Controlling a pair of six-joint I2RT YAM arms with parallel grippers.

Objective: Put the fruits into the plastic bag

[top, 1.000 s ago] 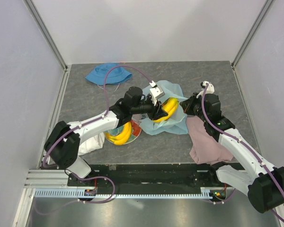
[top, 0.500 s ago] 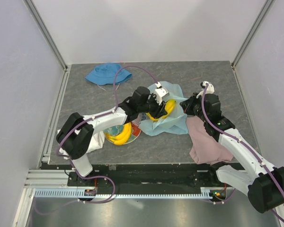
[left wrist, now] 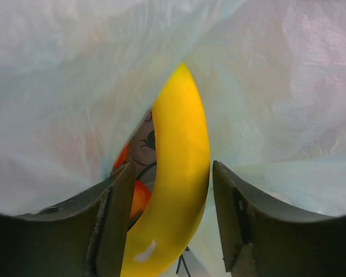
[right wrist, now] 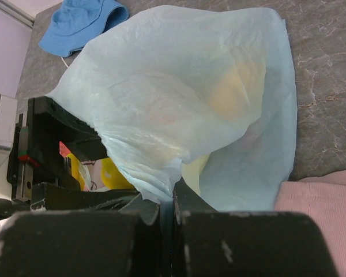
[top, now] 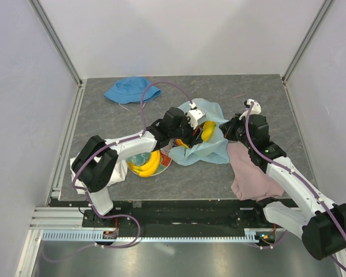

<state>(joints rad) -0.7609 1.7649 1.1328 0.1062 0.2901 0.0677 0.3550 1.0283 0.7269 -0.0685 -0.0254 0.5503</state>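
Observation:
The light-blue plastic bag lies mid-table with its mouth facing left. My left gripper reaches into that mouth. In the left wrist view its jaws stand open around a yellow banana, with a gap showing at the right finger. An orange-red fruit lies behind the banana inside the bag. My right gripper is shut on the bag's edge and holds it up. More bananas rest on the plate.
A blue bucket hat lies at the back left. A pink cloth lies under my right arm, and a white cloth under my left arm. Grey walls close in the table on three sides.
My left gripper has pushed deeper into the bag with the banana, and its jaws have widened off the banana. The right gripper has held still on the bag.

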